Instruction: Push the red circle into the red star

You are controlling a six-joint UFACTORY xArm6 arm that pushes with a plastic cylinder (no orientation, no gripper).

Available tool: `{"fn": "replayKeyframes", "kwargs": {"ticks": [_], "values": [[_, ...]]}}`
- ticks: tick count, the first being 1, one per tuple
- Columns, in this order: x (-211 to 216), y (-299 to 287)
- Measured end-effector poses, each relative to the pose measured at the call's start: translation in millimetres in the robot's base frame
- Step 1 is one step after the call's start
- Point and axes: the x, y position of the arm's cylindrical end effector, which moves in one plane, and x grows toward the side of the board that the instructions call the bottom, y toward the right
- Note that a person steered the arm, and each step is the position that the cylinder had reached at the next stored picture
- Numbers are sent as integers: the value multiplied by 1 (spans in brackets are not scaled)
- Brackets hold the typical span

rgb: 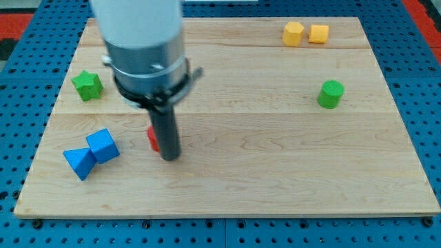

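Bench [227, 138] carries my rod, which has no gripper to open or shut. My tip [169, 158] touches the red circle [152, 138], mostly hidden on its left-edge side. Red star is hidden behind the arm, presumably toward the far-left corner.

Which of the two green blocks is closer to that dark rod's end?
The green star near the view's left edge. My tip is in the board's left half; the green cylinder sits far off toward the view's right.
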Motion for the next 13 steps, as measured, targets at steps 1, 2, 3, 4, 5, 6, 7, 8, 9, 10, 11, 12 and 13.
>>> {"fn": "replayKeyframes", "kwargs": {"ticks": [1,2,3,4,5,6,7,8,9,10,11,12,13], "values": [[-24,-11],[-57,-16],[-90,-19],[-78,-8],[-66,-38],[-114,-66],[-162,-83],[-177,-87],[-177,-78],[-188,-59],[-199,-53],[-199,-37],[-203,-21]]}}
